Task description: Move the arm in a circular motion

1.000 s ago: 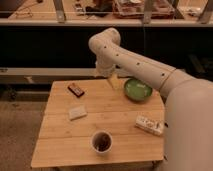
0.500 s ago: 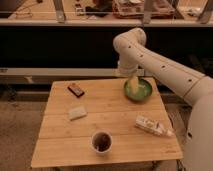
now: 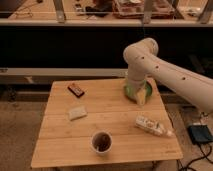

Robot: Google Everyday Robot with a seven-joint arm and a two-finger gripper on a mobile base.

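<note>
The arm (image 3: pixel 165 70) is large and cream-white, made of thick rounded segments with small dark dots. It reaches in from the right edge. Its bulbous elbow joint (image 3: pixel 141 51) stands above the table's far right corner. From there a segment drops down to the slim pale tip, my gripper (image 3: pixel 140 98). The gripper hangs over the green plate (image 3: pixel 147 90) at the back right of the wooden table (image 3: pixel 60 145), hiding much of the plate.
On the table lie a dark brown bar (image 3: pixel 76 90) at the back left, a pale sponge (image 3: pixel 77 113), a cup of dark drink (image 3: pixel 102 141) near the front and a lying plastic bottle (image 3: pixel 151 126). Shelving runs behind. A blue box (image 3: pixel 200 134) sits on the floor at right.
The arm has swung to the right over the second, from above the table's back middle to above the green plate, and the tip has stayed at about the same height.
</note>
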